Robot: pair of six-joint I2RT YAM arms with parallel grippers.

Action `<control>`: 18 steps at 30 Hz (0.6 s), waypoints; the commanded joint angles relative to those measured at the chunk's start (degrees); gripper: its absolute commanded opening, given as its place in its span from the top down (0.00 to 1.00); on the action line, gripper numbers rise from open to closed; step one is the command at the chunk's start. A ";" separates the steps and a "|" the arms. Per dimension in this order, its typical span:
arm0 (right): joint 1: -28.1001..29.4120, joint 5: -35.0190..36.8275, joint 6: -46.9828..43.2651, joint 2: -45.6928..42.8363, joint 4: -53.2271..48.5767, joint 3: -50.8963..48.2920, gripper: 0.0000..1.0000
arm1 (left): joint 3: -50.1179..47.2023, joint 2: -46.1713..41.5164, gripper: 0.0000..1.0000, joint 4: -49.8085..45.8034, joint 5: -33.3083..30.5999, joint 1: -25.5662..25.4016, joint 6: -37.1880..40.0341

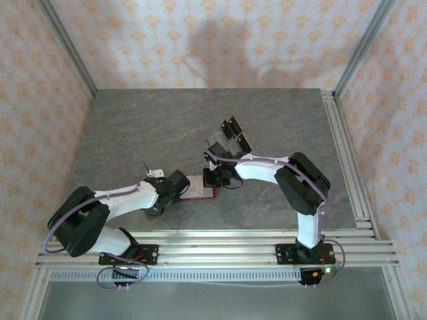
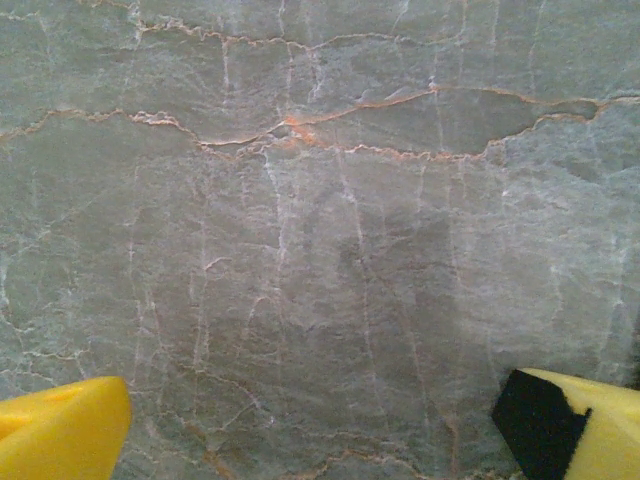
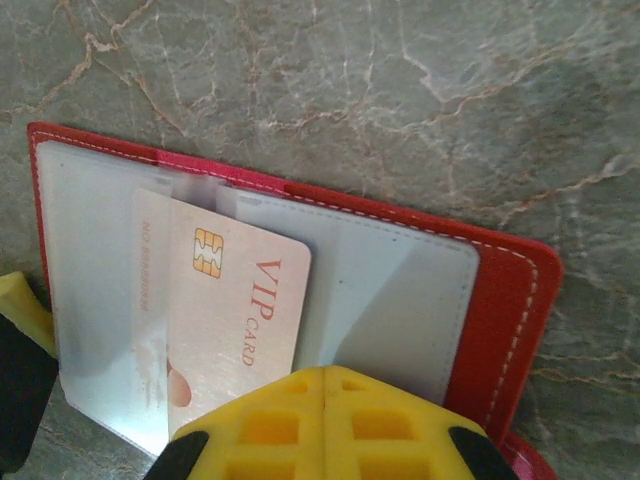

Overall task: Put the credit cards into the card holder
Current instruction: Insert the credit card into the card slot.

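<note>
The credit card [image 3: 230, 320] is being shown flat on the open red card holder [image 3: 500, 300]. Its chip end is pointing away from the right claw [image 3: 322, 420], and its long axis is running straight out from the fingertips toward the holder's far stitched edge. The right claw is being held fully closed, with nothing seen between its fingers. The joined tips are being set over the card's near short edge, though whether they are pressing on it cannot be told. One long side of the card is being covered by a frosted clear pocket; how deep it is seated cannot be judged.

The card holder is lying close to the near edge of the table [image 1: 133, 120], a little left of its middle, between the two claws. The left claw [image 2: 315, 430] is being held wide open over bare table, just beside the holder.

The right arm is judged the nearer one, so a push across the card's long axis, into the pocket, is probably being called for. A clear tray [image 1: 230, 133] is standing farther back.
</note>
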 commanded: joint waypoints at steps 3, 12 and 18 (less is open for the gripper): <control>0.65 -0.34 -0.87 2.14 -1.60 2.47 0.99 | -1.65 1.72 0.00 5.78 3.50 0.01 0.80; 1.42 -1.35 -0.52 3.86 -1.86 5.43 0.99 | -1.89 1.81 0.00 6.39 3.77 0.01 0.98; 2.40 -2.08 -0.19 5.17 -2.00 7.23 1.00 | -2.02 1.83 0.00 6.66 3.92 0.01 0.84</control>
